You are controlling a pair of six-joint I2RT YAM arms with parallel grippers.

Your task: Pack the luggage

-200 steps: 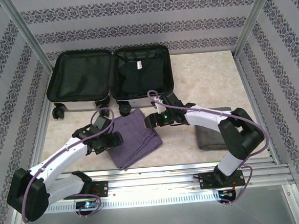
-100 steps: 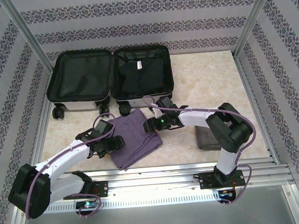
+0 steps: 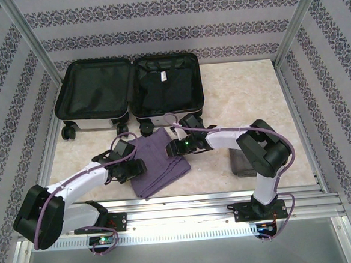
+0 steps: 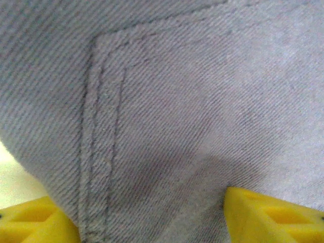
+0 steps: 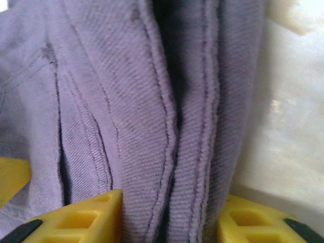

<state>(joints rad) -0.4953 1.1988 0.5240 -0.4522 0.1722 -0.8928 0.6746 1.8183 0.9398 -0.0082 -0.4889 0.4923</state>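
The luggage, a white hard-shell suitcase, lies open at the back of the table with its black lining up. A folded black garment fills its right half. In front of it lies a folded purple garment. My left gripper is at that garment's left edge, and its yellow fingers press into the purple cloth from both sides. My right gripper is at the garment's right edge. Its fingers clamp the stacked purple folds between them.
A folded grey cloth lies on the table at the right, partly under my right arm. The suitcase's caster wheels face the front. Patterned walls and metal posts enclose the table. A metal rail runs along the near edge.
Both grippers have moved in onto the purple garment's edges and narrowed their jaws on the cloth. The right forearm has swung left. The garment and the suitcase have stayed in place.
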